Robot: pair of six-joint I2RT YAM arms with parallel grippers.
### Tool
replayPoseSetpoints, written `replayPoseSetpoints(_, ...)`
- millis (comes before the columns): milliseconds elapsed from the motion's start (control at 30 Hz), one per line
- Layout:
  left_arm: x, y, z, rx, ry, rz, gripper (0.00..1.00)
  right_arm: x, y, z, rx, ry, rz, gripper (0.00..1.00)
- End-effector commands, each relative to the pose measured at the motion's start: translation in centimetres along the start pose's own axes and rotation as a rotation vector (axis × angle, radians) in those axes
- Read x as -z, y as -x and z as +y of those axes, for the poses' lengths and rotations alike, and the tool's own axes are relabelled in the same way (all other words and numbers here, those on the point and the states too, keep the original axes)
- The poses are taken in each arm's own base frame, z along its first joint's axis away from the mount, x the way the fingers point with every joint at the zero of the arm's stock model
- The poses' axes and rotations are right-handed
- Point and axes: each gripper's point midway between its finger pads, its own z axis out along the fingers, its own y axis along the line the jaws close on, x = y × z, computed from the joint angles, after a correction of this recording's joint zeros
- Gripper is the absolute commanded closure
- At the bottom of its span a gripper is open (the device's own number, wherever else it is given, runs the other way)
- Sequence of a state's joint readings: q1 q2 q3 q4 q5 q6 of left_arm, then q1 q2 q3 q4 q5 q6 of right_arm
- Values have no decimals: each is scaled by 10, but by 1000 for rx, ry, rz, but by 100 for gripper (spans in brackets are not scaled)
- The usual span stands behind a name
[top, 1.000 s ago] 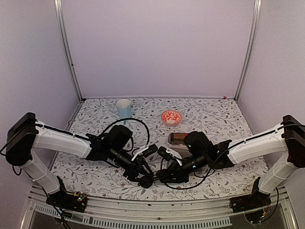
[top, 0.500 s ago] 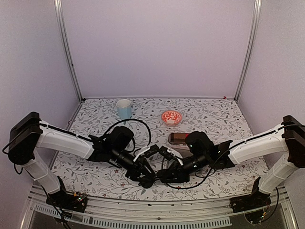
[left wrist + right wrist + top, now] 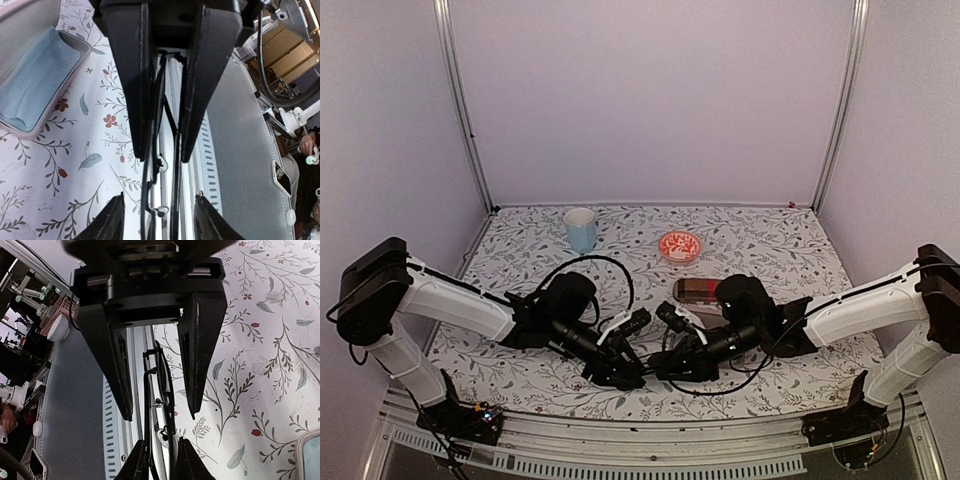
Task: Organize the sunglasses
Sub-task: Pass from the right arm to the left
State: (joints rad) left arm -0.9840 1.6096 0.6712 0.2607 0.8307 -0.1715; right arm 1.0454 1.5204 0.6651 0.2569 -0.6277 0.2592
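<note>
Sorting looks unfinished: the black pair (image 3: 148, 400) sits between both pincers, its thin arms not yet pinched by the left pincer (image 3: 162, 155). Right pincer (image 3: 160, 412) stands narrow around the frame; whether it grips, I cannot tell. Pink case (image 3: 31, 134), right of the left pincer, lies open. Pinkish pair — out of sight.

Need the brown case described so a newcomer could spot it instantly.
On the flowered table, find the red patterned bowl near the back. Just in front of it, toward the arms, lies the brown case, partly hidden by the right arm. It alone is a dark oblong with a red band; the bowl is round, the cup pale blue.
</note>
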Motion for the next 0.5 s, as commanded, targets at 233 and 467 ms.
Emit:
replayPoseSetpoints(233, 1, 19, -12, -70, -26, -50, 51, 5, 12, 6, 11, 34, -47, 78)
replayPoseSetpoints(467, 3, 25, -12, -76, -18, -68, 52, 2, 11, 6, 8, 47, -38, 78)
